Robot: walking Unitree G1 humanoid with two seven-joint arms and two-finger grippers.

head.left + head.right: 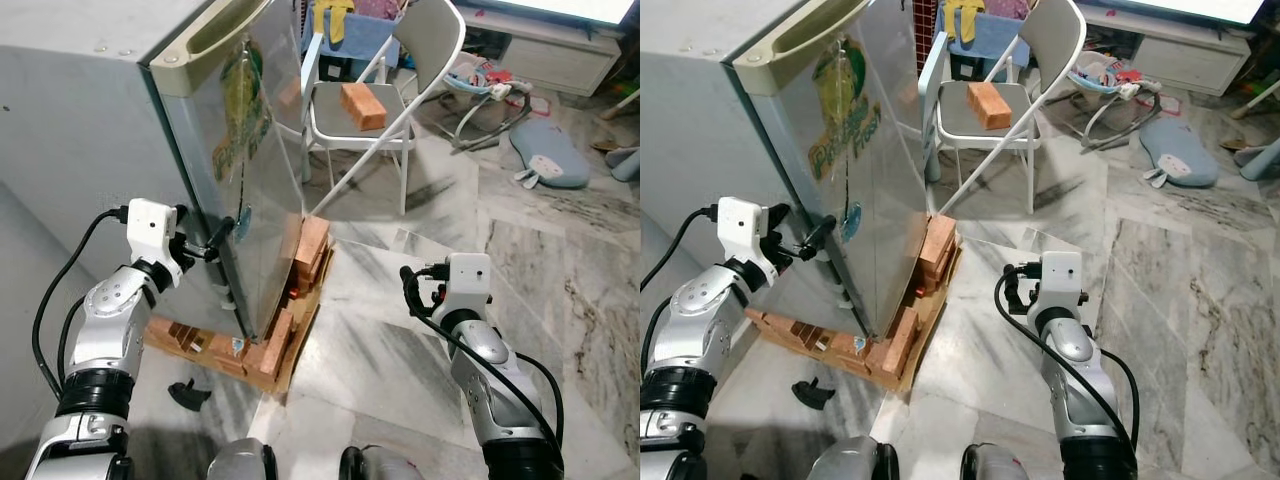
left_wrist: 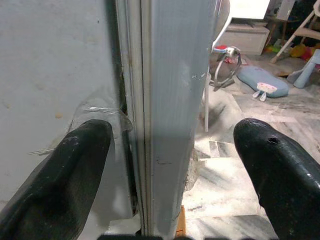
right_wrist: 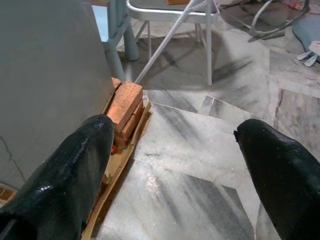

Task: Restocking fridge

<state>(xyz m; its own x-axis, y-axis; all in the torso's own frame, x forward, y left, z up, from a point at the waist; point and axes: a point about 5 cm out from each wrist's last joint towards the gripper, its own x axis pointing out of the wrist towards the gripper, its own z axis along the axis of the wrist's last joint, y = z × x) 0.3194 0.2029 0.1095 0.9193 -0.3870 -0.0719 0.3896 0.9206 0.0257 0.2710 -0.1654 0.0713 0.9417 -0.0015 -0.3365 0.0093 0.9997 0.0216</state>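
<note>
left gripper (image 1: 222, 238) gapes empty astride the fridge door (image 1: 262, 170) edge; opening step, next close and pull.

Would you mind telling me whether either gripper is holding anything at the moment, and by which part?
Nothing is held. The left gripper has open jaws straddling the fridge door's edge without closing; the right gripper hangs open over the floor.

The fridge (image 1: 255, 170) door is glossy, reflective metal. The floor (image 1: 560, 260) is polished veined marble. At twelve o'clock, a rough brick (image 1: 363, 106) lies on a smooth metal chair (image 1: 395, 75).
</note>
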